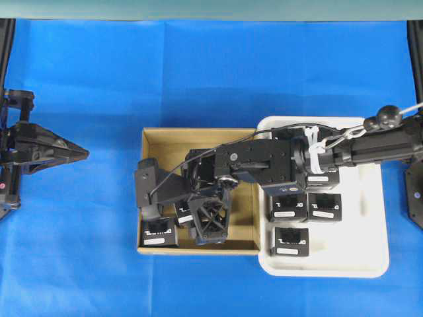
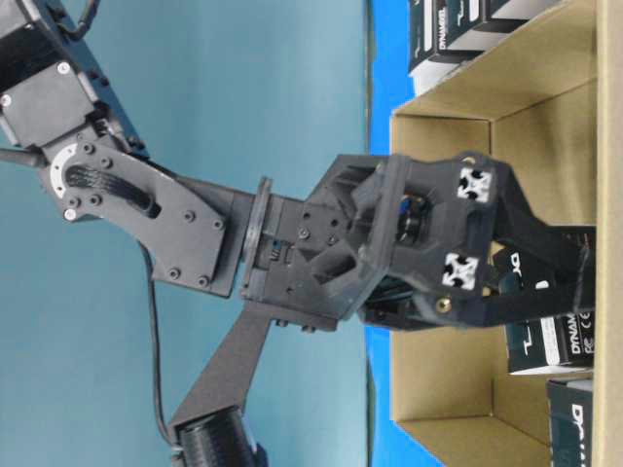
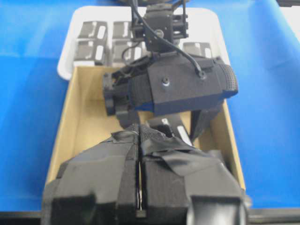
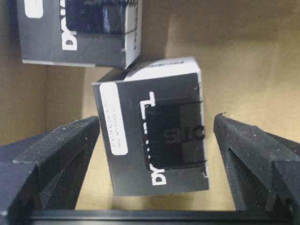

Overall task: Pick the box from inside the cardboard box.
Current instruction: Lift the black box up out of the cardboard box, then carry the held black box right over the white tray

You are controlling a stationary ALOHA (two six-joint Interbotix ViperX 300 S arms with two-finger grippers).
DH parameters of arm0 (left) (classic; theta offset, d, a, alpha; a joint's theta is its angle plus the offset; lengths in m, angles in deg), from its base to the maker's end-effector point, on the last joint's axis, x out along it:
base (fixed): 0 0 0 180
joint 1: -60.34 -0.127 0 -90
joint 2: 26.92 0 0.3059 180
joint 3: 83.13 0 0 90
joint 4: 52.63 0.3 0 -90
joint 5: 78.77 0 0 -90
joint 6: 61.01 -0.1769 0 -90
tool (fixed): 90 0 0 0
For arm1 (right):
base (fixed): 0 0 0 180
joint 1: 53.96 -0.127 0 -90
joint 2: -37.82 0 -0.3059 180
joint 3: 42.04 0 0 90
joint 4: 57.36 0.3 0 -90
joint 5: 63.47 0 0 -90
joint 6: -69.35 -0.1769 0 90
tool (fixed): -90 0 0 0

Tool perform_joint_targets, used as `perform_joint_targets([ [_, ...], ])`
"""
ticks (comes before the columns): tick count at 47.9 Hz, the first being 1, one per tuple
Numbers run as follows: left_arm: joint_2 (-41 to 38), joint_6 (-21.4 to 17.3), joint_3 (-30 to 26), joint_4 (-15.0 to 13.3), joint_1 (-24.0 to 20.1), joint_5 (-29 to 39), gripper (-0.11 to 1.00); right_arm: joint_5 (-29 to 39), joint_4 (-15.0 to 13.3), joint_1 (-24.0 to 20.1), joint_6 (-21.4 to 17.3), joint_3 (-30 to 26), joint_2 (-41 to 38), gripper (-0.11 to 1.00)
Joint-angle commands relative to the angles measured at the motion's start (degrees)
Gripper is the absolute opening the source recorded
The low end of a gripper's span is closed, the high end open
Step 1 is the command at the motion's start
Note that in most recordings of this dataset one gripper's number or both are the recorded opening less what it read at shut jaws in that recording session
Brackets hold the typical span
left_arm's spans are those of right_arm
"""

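Spread wide, the right tool (image 4: 154,140) is held down inside the cardboard box (image 1: 158,135), its two black fingers (image 4: 51,159) standing on either side of the box (image 4: 152,136) with a gap left on each side, so nothing is gripped. This black box with white lettering and a small white label is seen lying tilted on the brown floor of the cardboard box, one corner close to a second black box (image 4: 82,30) lying beyond it in the right wrist view; whether the two touch cannot be told. In the overhead view a black box (image 1: 158,232) is seen in the lower left corner of the cardboard box, and much of the interior is covered by the right arm, which is reached across from the right over the white tray (image 1: 370,257).

Just beside the cardboard box, on its right, the white tray is set, touching or nearly touching its wall. Several identical black boxes are held in the tray, among them one near its lower left part (image 1: 291,241) and two side by side above it (image 1: 324,206); others are partly hidden beneath the arm.

Both containers are carried on the blue tabletop (image 1: 86,264). The left tool (image 1: 76,153) is parked well apart at the left edge, its taped fingers (image 3: 117,187) pressed together with nothing between them.
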State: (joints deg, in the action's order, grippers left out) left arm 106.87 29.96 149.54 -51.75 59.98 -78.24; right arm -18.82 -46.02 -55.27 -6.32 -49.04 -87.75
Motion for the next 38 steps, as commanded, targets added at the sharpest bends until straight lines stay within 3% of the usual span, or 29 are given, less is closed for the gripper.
perform_joint_targets([
  [1,-0.35,0.09,-1.32,0.09,0.0,-0.35,-0.05,-0.35,-0.35,-0.35,0.09,-0.09,-0.09,0.99],
  [10,-0.35,0.0,-1.32,0.09,0.0,-0.35,-0.05,-0.09,-0.88,-0.44,0.88,-0.44,-0.09,0.95],
  [14,-0.35,0.09,-1.32,0.09,0.0,-0.35,-0.05,0.09,-0.88,-0.44,0.7,-0.97,0.18,0.84],
  [19,-0.35,0.09,-1.32,0.09,0.0,-0.35,-0.05,0.26,-0.79,-0.35,0.26,-1.58,0.7,0.62],
  [38,-0.26,0.09,-1.32,0.09,0.0,-0.26,-0.05,6.59,0.26,1.58,-2.2,-1.93,8.88,0.62],
])
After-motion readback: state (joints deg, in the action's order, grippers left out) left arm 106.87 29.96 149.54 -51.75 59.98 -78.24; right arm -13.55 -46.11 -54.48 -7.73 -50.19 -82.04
